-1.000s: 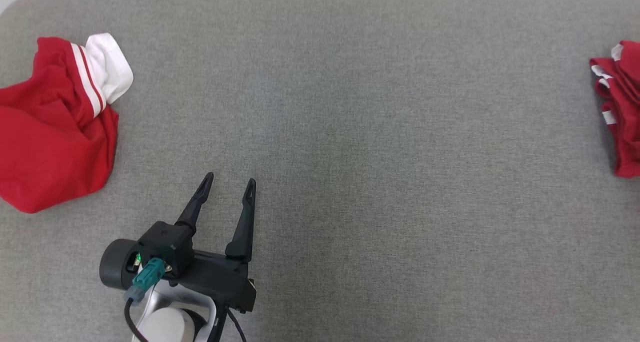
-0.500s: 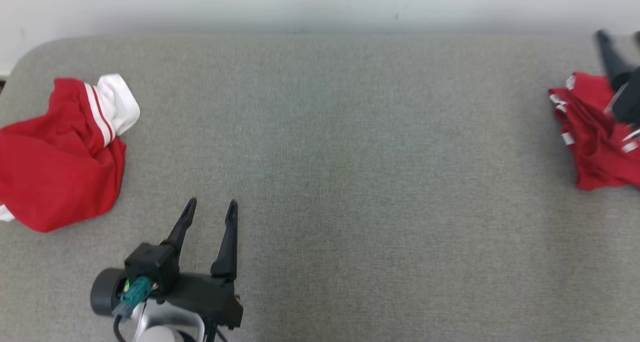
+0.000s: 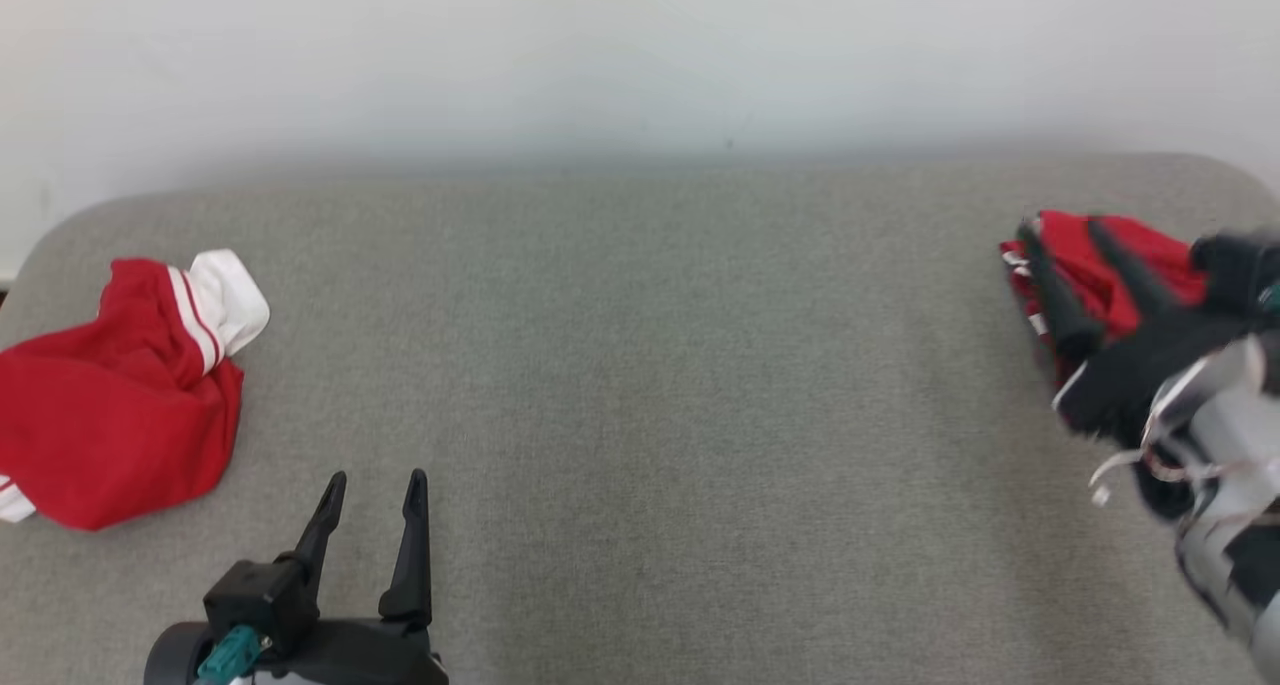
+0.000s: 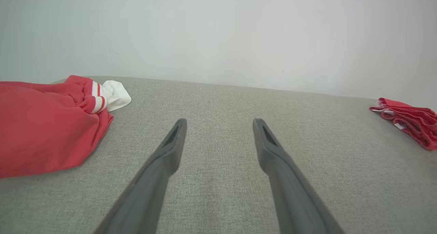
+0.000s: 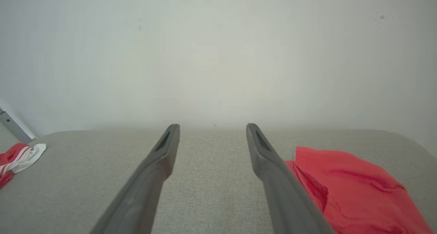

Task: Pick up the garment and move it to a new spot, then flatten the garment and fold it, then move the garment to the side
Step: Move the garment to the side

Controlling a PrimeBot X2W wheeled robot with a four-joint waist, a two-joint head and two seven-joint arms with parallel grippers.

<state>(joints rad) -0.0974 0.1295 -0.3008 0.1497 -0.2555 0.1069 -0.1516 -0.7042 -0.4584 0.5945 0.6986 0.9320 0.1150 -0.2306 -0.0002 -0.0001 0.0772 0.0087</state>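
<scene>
Garment (image 3: 110, 415) lies crumpled near left tool (image 3: 377, 477) — that and right tool (image 3: 1058, 227) gape, empty.

Tilted upward over the last second: now taking in pale wall (image 3: 640, 55) across top third, with far edge of worktop (image 3: 640, 365) dropped to upper-middle of frame. Picked up right tool (image 3: 1057, 227) coming in from upper right corner; now at mid-right, blurred, jaws spread, fingers crossing folded red garment (image 3: 1100, 285).
</scene>
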